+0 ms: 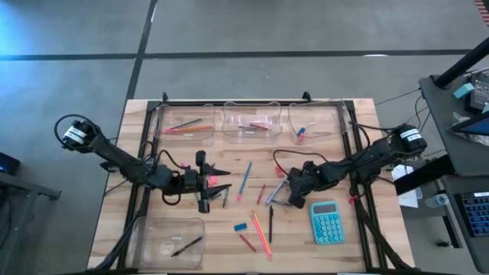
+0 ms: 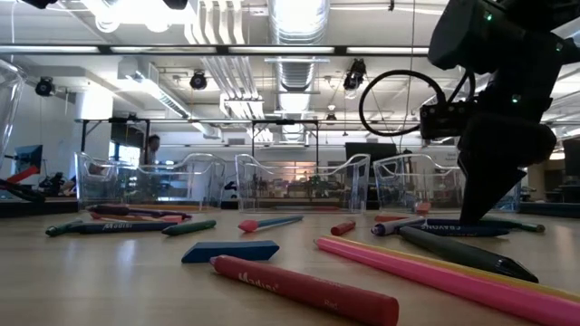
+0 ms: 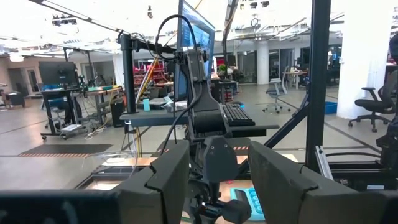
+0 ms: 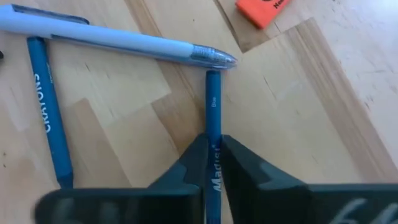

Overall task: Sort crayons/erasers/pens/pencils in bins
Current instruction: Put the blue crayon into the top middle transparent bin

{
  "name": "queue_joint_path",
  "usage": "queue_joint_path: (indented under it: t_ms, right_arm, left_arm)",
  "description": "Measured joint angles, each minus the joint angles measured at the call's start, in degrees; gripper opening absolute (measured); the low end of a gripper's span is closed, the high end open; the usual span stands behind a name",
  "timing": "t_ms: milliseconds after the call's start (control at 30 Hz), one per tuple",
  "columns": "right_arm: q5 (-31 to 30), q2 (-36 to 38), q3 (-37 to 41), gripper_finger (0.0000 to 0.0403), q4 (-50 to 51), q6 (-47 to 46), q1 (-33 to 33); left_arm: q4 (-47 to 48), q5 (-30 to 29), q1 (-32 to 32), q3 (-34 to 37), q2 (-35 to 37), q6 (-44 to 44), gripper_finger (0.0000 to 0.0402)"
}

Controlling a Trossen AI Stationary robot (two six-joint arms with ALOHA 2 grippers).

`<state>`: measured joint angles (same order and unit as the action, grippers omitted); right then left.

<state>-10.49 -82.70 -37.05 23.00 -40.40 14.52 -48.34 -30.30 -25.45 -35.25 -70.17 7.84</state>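
Note:
My right gripper (image 1: pixel 276 197) is low over the table's middle right and shut on a blue crayon (image 4: pixel 213 106). The crayon's far end meets the tip of a white pen (image 4: pixel 124 40). A second blue crayon (image 4: pixel 46 106) and an orange eraser (image 4: pixel 264 9) lie beside them. My left gripper (image 1: pixel 216 182) is open and empty left of centre, its fingers (image 3: pixel 161 180) level and facing the right arm. Three clear bins (image 1: pixel 252 124) stand along the far edge. A fourth bin (image 1: pixel 170 241) stands at the near left and holds a black pen (image 1: pixel 187 245). My right gripper pinches the blue crayon's two long sides (image 4: pixel 213 146) between its two fingers, near the middle of the stick. The fingers come down from above at a slant, one on each side of the stick. The crayon lies flat on the table, and its far end (image 4: pixel 212 78) points at the pen's tip.
Loose on the table are a blue pencil (image 1: pixel 244 179), a red crayon (image 1: pixel 260 193), a black pen (image 1: pixel 270 224), a blue eraser (image 1: pixel 241 227), pink and orange pencils (image 1: pixel 262 233) and a teal calculator (image 1: pixel 326 221). Near the low camera lie a red crayon (image 2: pixel 299 288) and several sticks.

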Motion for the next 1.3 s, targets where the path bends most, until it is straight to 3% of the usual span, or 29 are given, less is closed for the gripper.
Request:
queue_joint_path:
  t_ms: [300, 667, 933, 1300]
  right_arm:
    - [-1.5, 2.7, 0.2, 0.0015, 1.2, 0.5, 0.0]
    - [-7.9, 14.0, -2.4, 0.0012, -0.9, 8.3, -2.7]
    - [-2.9, 14.2, -5.4, 0.0012, -14.1, 24.1, -13.0]
    - [7.2, 2.2, -16.9, 0.0011, -17.3, 35.5, -30.6]
  left_arm:
    - [0.0, 0.0, 0.0, 0.0, 0.0, 0.0, 0.0150]
    - [-0.1, 0.0, 0.0, 0.0, 0.0, 0.0, 0.0150]
    - [-0.3, 0.0, 0.0, 0.0, 0.0, 0.0, 0.0150]
    - [-0.3, 0.0, 0.0, 0.0, 0.0, 0.0, 0.0150]
